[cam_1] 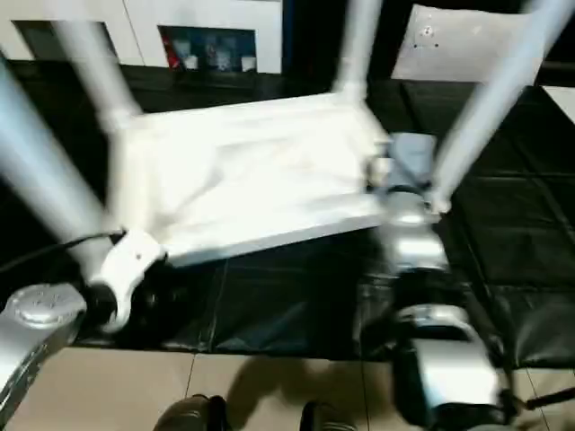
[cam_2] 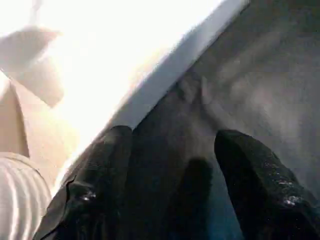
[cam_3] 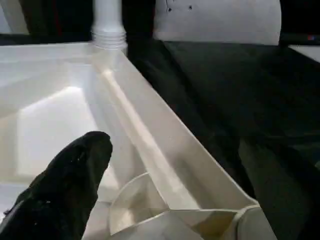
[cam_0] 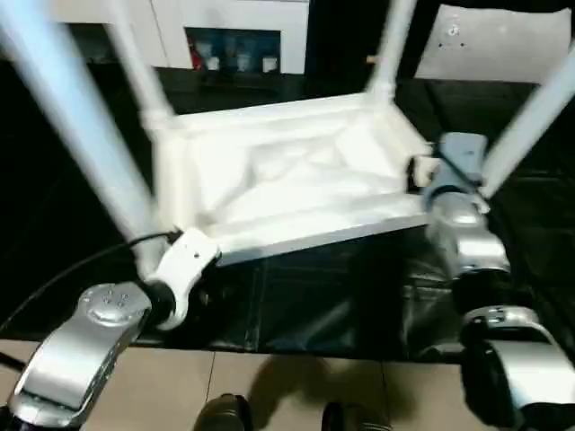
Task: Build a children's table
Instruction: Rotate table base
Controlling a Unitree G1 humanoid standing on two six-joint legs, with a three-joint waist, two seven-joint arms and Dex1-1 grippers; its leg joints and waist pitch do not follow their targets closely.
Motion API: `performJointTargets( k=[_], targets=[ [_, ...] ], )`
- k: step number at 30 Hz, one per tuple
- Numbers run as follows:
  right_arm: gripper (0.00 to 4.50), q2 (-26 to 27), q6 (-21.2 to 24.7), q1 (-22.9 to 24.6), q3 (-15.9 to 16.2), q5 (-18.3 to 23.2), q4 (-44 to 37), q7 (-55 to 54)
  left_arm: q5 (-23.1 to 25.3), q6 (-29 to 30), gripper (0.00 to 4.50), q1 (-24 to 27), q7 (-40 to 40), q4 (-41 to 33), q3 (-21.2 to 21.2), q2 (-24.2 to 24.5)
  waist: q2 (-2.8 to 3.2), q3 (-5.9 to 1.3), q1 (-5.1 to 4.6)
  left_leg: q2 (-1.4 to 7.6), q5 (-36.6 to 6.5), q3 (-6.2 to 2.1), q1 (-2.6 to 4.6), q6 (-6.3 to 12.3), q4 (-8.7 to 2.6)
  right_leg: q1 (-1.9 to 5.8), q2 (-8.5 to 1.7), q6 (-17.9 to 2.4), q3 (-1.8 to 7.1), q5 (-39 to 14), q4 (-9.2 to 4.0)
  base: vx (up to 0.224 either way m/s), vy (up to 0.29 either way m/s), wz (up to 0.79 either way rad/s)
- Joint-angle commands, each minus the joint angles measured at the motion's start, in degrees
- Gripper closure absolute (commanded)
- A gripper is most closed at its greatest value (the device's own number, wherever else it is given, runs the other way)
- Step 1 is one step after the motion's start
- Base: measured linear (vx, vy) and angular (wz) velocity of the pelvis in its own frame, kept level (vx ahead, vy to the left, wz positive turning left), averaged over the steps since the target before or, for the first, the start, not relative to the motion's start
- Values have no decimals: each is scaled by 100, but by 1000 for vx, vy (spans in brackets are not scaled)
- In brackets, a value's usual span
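1. We see the table (cam_0: 287, 180) upside down on the black sheet (cam_0: 314, 296), four legs (cam_0: 72, 135) fitted.
2. Left claw (cam_2: 170, 165) gapes empty beside its rim; right claw (cam_3: 65, 190) gapes over the corner.
3. Next, we judge: grip the rim, flip it.

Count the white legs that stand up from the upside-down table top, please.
4 legs rise from the table top: near left leg, far left leg, far right leg, near right leg. All corners show, so none seems hidden.

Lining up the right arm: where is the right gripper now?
In the head views the right gripper is at the upturned table top's right edge, beside the near right leg.
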Motion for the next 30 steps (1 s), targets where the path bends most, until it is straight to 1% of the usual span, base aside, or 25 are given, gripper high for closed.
performJointTargets(
  k=[1,5,7,8,9,10,11,12,13,14,15,16,17,18,19,20,21,22,23,25,26,27,28,29,30],
  targets=[
    [0,1,-151,69,38,135,-175,414,4,-346,153,-82,238,84,122,-164,3,-485,-62,229,-1421,-104,83,-20,-367,298,-399,-775,287,-1686,-449,0,0,0],
    [0,107,26,592,379,491,-1194,1618,-120,-933,153,123,527,3,393,-644,-30,-478,-131,242,-1368,-120,39,180,-361,335,-410,-765,269,-1734,-481,0,0,0],
    [0,113,398,1077,714,827,-2147,2269,-348,-1077,126,435,759,-245,719,-1042,-43,-478,-186,265,-1234,-128,13,285,-361,342,-408,-863,265,-1617,-465,0,0,0],
    [0,111,405,1087,722,830,-2164,2275,-351,-1081,126,443,765,-252,726,-1050,-36,-470,-190,263,-1221,-123,18,310,-361,341,-394,-885,261,-1615,-469,0,0,0],
    [0,92,490,1204,819,867,-2376,2348,-382,-1125,116,537,841,-332,807,-1150,4,-463,-195,277,-1264,-118,45,343,-358,299,-384,-915,262,-1665,-498,0,0,0],
    [0,42,718,1427,991,953,-2775,2479,-413,-1197,116,738,941,-497,902,-1290,-7,-456,-195,287,-1316,-120,63,356,-367,288,-369,-921,260,-1756,-508,0,0,0],
    [0,10,861,1580,1094,990,-3031,2545,-372,-1266,93,889,1049,-600,942,-1363,-7,-446,-194,295,-1380,-115,67,363,-371,273,-367,-907,262,-1835,-523,0,0,0],
    [0,-26,1002,1756,1201,1027,-3320,2593,-322,-1352,86,1083,1149,-716,975,-1425,-2,-414,-186,314,-1515,-130,74,327,-396,263,-364,-819,256,-2081,-554,0,0,0],
    [0,-69,1366,2147,1313,1112,-3970,2718,-242,-1592,84,1544,1366,-964,1071,-1577,42,-379,-189,313,-1756,-134,115,275,-412,202,-356,-738,256,-2387,-587,0,0,0],
    [0,-71,1382,2164,1317,1116,-3998,2724,-240,-1603,82,1564,1374,-975,1076,-1585,25,-361,-204,307,-1831,-134,99,257,-415,215,-340,-660,255,-2467,-609,0,0,0],
    [0,-82,1523,2299,1342,1147,-4229,2768,-254,-1694,82,1731,1421,-1067,1128,-1654,52,-339,-191,329,-1948,-155,103,199,-447,201,-359,-564,256,-2633,-632,0,0,0],
    [0,-82,1523,2299,1342,1147,-4229,2768,-254,-1694,74,1731,1421,-1067,1128,-1654,32,-337,-210,314,-2170,-157,148,145,-445,166,-346,-466,241,-2911,-670,0,0,0],
    [0,-106,1669,2458,1377,1159,-4503,2801,-245,-1786,61,1955,1441,-1209,1155,-1691,34,-336,-208,302,-2245,-167,162,115,-442,154,-350,-428,233,-3025,-679,0,0,0],
    [0,-185,1988,2748,1480,1276,-5015,2858,-238,-1963,49,2423,1466,-1498,1211,-1774,36,-304,-206,301,-2311,-183,152,83,-455,154,-360,-322,238,-3158,-720,0,0,0],
    [0,-232,2124,2876,1543,1335,-5239,2886,-193,-2043,44,2643,1483,-1610,1223,-1786,33,-290,-211,338,-2391,-219,116,35,-501,191,-379,-234,229,-3227,-722,0,0,0],
    [0,-271,2236,2973,1596,1382,-5405,2901,-123,-2132,42,2805,1541,-1674,1255,-1811,33,-268,-225,332,-2457,-224,108,29,-507,181,-374,-185,223,-3282,-740,0,0,0],
    [0,-290,2300,3019,1619,1409,-5485,2909,-78,-2163,26,2873,1595,-1696,1285,-1831,48,-246,-244,326,-2664,-220,168,-18,-512,122,-349,-93,224,-3423,-782,0,0,0],
    [0,-319,2392,3090,1654,1446,-5604,2922,-15,-2200,26,2966,1692,-1723,1347,-1875,43,-242,-264,304,-2739,-222,188,-34,-497,110,-341,-63,215,-3494,-786,0,0,0],
    [0,-374,2556,3237,1718,1517,-5813,2953,126,-2291,11,3063,1947,-1742,1552,-1989,39,-221,-283,289,-2844,-242,190,-70,-497,122,-361,57,190,-3701,-845,0,0,0],
    [0,-411,2784,3378,1739,1582,-6006,2987,176,-2390,11,2993,2129,-1703,1735,-2033,43,-206,-290,264,-2894,-254,234,-67,-489,102,-360,132,163,-3818,-894,0,0,0],
    [0,-433,2874,3443,1754,1589,-6075,3017,118,-2425,11,2862,2136,-1620,1820,-2017,31,-194,-291,259,-2914,-258,231,-65,-494,104,-362,179,156,-3898,-920,0,0,0],
    [0,-448,2907,3485,1782,1607,-6106,3065,67,-2463,11,2732,2111,-1519,1871,-1983,37,-170,-287,228,-3071,-263,306,-83,-458,35,-351,275,125,-4146,-990,0,0,0],
    [0,-482,2934,3541,1849,1704,-6157,3214,-8,-2516,11,2574,2017,-1373,1896,-1909,57,-155,-290,211,-3170,-266,342,-81,-440,16,-344,326,95,-4270,-1040,0,0,0],
    [0,-509,2969,3580,1897,1767,-6231,3333,-39,-2572,11,2501,1954,-1291,1894,-1854,99,-145,-307,229,-3376,-300,380,-113,-457,32,-329,343,26,-4229,-1059,0,0,0],
    [0,-633,3024,3652,2044,1901,-6413,3621,-92,-2671,11,2342,1851,-1125,1883,-1757,110,-145,-321,250,-3467,-330,360,-113,-490,87,-323,338,-11,-4105,-1052,0,0,0]
  ],
)
